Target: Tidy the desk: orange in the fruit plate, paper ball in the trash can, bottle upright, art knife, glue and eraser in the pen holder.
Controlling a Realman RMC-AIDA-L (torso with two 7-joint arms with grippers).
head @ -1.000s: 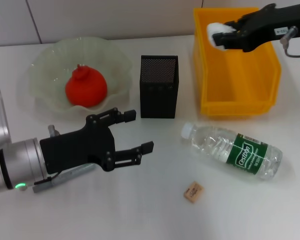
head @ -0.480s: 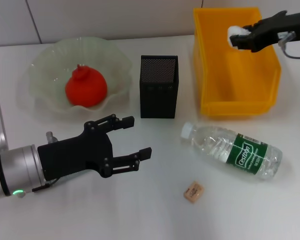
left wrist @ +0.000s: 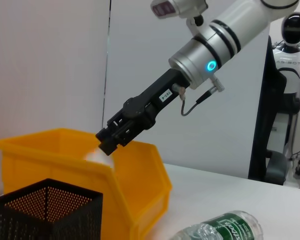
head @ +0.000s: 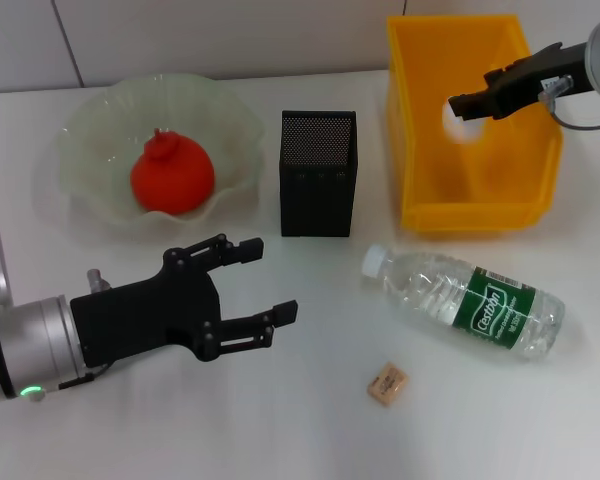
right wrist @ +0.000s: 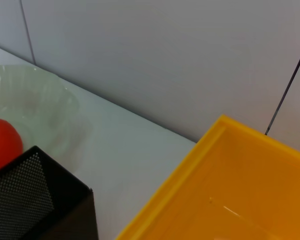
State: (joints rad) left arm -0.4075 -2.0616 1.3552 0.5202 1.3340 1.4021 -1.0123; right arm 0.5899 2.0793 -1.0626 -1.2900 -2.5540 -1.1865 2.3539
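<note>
Yellow plastic walls of the trash can (head: 470,215) rise at the far right of the worktop (head: 310,420), and the right end effector (head: 458,104) hangs over its open top. A white paper ball (head: 458,118) shows just below the black fingertips, inside the bin's outline; the left wrist view shows the same ball (left wrist: 97,153) blurred just under the tips, at the bin's rim. These fingers are apart, but how far, and whether they are still opening, cannot be told.

Near the front left, the left end effector (head: 265,290) hovers low over the worktop with its 2 fingers spread wide, holding nothing. A grey sliver beside its wrist could be the art knife, but too little shows to be sure.

Right of that end effector, well apart, the bottle (head: 465,302) lies on its side with its white cap toward the pen holder (head: 318,187). The eraser (head: 386,384) lies in front of the bottle, between the bottle and the left end effector's reach. At the far left the orange (head: 172,176) sits in the fruit plate (head: 90,140), beyond the left end effector.
</note>
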